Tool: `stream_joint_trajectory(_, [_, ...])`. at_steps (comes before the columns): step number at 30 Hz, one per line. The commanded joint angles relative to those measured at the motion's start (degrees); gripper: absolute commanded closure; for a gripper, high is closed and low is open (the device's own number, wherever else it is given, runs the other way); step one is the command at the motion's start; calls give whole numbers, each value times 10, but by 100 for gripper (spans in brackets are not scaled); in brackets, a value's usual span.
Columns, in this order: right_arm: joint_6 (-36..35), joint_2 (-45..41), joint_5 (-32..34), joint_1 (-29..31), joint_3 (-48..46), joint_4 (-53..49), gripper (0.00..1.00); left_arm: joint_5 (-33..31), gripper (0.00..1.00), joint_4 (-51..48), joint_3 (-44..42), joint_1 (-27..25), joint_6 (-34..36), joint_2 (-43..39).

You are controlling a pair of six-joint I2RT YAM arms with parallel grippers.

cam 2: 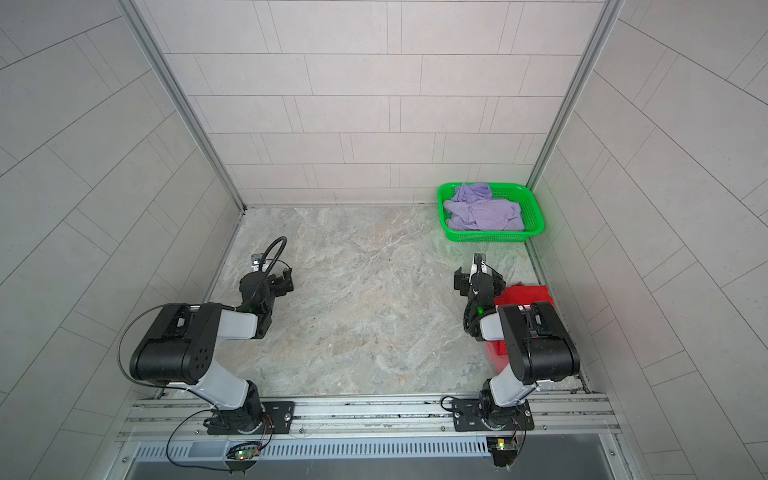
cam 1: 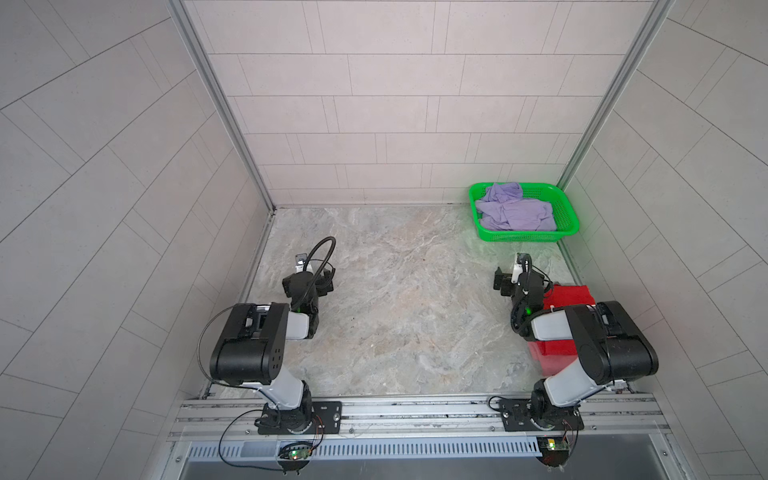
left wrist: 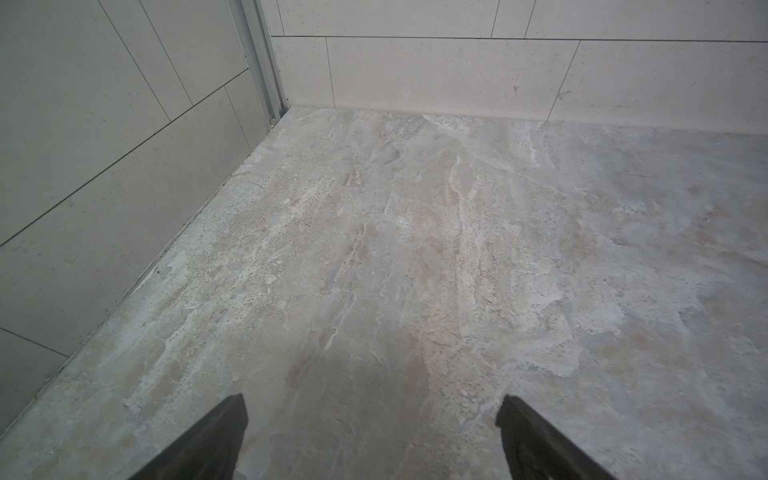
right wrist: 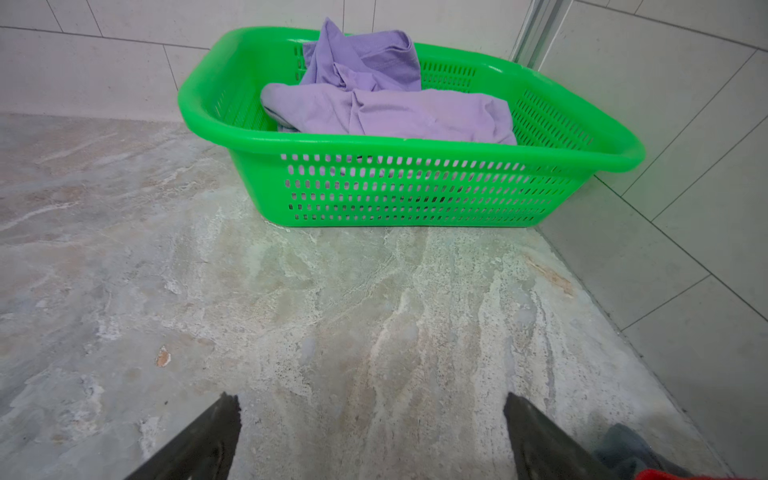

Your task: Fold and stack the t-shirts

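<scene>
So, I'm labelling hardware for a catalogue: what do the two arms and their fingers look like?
The left arm and right arm both have boxy black joint housings with pale grey links, black base plates and looping black cables; a green light glows near each wrist. The fingers are dark, tapered wedges.

A lab robot cell: tile-patterned walls point(cam 1: 374, 104) box in a stone-look counter point(cam 1: 395, 311), aluminium posts point(cam 1: 222, 104) at the corners, left arm point(cam 1: 249, 349) and right arm point(cam 1: 602, 345) bolted to a rail point(cam 1: 415, 411).
</scene>
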Motion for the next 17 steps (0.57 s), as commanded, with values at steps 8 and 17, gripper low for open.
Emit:
stream_joint_trajectory(8, [-18, 7, -8, 4, 2, 7, 1, -5, 0, 14, 3, -4, 5, -5])
stream_joint_trajectory(17, [-16, 8, -9, 4, 8, -1, 1, -7, 0, 11, 5, -5, 6, -2])
